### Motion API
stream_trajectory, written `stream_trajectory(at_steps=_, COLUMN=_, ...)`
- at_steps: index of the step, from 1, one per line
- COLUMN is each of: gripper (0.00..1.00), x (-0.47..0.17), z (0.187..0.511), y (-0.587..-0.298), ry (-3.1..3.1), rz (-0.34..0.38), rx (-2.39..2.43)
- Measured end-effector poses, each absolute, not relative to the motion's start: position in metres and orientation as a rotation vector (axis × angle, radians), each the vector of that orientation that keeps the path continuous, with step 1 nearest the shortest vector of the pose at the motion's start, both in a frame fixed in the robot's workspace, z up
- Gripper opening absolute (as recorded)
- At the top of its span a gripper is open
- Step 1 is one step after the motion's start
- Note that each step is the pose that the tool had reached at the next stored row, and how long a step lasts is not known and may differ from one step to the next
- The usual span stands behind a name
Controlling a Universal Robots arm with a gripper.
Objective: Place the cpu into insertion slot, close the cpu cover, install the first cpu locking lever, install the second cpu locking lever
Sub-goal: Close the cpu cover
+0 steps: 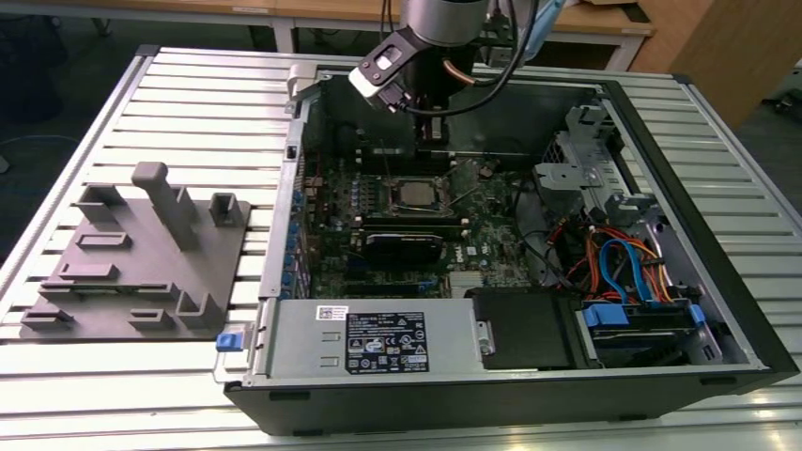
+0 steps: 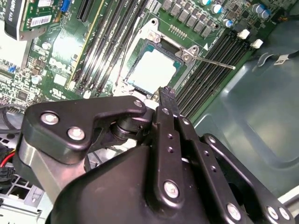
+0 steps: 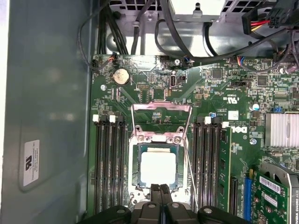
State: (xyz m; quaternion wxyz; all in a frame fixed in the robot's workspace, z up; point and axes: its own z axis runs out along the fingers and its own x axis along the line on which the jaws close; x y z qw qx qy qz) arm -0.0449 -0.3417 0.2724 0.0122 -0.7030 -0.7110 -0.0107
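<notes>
Gripper [image 3: 161,188] pinched closed, empty, beside seated cpu [image 3: 158,168]; cpu cover [image 3: 161,122] flipped back, so swing it down slow & flat w/o scraping cpu.

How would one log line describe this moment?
cpu: in insertion slot | cpu cover: open | end effector: shut, at cpu edge

Downward claw [image 3: 160,187] (fingers [image 3: 156,196] together)

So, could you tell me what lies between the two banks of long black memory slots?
In the first wrist view, the socket with the chip seated in it, its cover swung open.
</notes>
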Motion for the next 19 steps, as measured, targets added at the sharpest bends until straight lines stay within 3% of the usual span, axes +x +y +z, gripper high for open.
stream_trajectory(at_steps=19, gripper=0.11, x=-0.025, z=0.273, y=-0.342, ry=-2.217, rz=-0.033, rx=-2.191)
